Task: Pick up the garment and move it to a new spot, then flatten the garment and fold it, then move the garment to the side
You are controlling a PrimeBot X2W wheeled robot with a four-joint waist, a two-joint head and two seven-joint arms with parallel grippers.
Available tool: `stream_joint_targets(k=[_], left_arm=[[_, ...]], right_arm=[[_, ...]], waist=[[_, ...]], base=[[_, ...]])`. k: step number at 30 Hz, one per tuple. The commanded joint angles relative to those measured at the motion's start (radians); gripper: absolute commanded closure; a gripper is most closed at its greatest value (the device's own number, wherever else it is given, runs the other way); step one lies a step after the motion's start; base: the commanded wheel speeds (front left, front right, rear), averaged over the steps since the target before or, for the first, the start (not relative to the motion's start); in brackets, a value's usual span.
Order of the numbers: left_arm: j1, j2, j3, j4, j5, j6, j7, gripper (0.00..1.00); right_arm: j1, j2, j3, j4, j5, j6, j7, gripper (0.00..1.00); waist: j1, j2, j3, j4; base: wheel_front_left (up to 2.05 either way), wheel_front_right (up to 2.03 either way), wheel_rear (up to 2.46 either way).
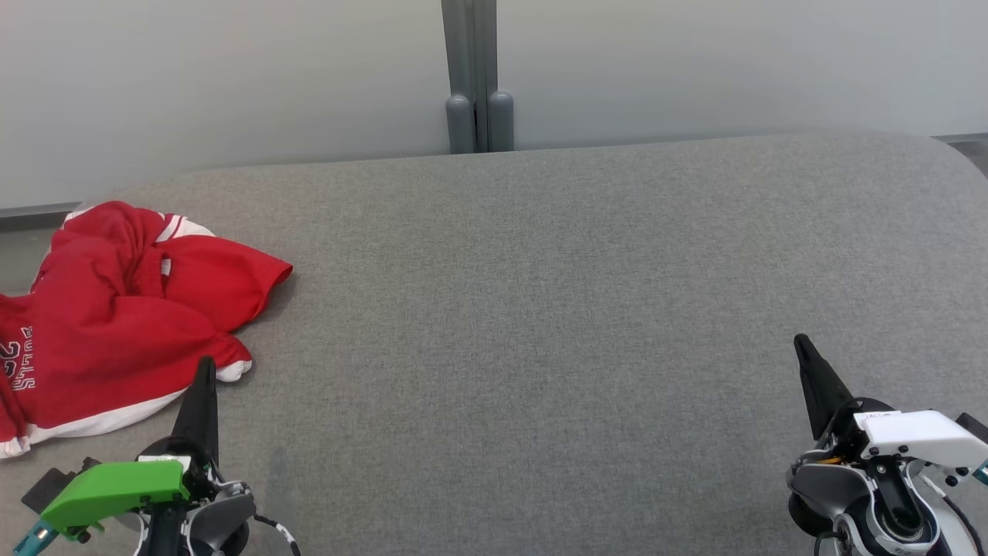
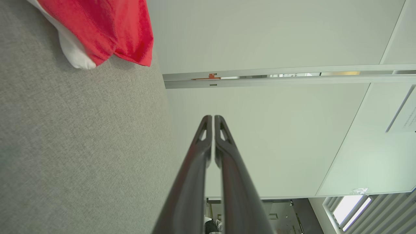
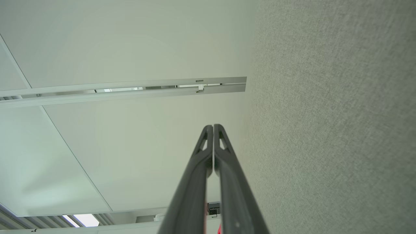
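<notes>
The garment (image 1: 116,316) is a red jersey with white trim and lettering, crumpled at the far left of the grey padded surface (image 1: 540,324). A red and white corner of the garment (image 2: 104,29) appears at the top left of the left wrist view. My left gripper (image 1: 205,364) is shut and empty at the lower left, its tip just in front of the garment's white hem. In the left wrist view my left gripper (image 2: 213,117) shows both fingers pressed together. My right gripper (image 1: 800,341) is shut and empty at the lower right, far from the garment; the right gripper (image 3: 213,126) has its fingers together.
A pale wall runs behind the surface, with a grey post (image 1: 478,77) at the middle of the far edge. The surface's far right corner (image 1: 938,154) is rounded. Wide bare grey fabric lies between the two grippers.
</notes>
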Motion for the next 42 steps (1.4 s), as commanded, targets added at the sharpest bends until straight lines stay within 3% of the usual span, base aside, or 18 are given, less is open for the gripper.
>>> stream_joint_targets(k=[1, 13, 14, 18, 42], left_arm=[[0.0, 0.0, 0.0, 0.0, 0.0, 0.0, 0.0, 0.0], [0.023, -0.006, -0.017, 0.012, 0.045, 0.0, -0.04, 0.0], [0.022, -0.005, -0.018, 0.003, 0.103, 0.0, -0.06, 0.0], [0.021, -0.005, -0.019, -0.002, 0.134, 0.0, -0.068, 0.0], [0.032, -0.001, -0.07, -0.077, 0.632, 0.046, -0.168, 0.0]], right_arm=[[0.0, 0.0, 0.0, 0.0, 0.0, 0.0, 0.0, 0.0], [0.028, 0.006, 0.022, 0.004, -0.043, 0.0, -0.041, 0.0], [0.03, 0.006, 0.028, -0.01, -0.089, 0.0, -0.06, 0.0], [0.031, 0.005, 0.03, -0.016, -0.113, 0.0, -0.069, 0.0], [0.046, -0.001, 0.082, -0.1, -0.534, 0.0, -0.168, 0.0]], waist=[[0.0, -0.0001, 0.0, 0.0], [0.0, -0.0001, 0.001, 0.0], [0.0, -0.0001, 0.002, 0.001], [0.0, -0.0001, 0.002, 0.001], [0.0, -0.0001, 0.004, 0.0]], base=[[0.0, 0.0, 0.0], [0.0, 0.0, 0.0], [0.0, 0.0, 0.0], [0.0, 0.0, 0.0], [0.0, 0.0, 0.0]])
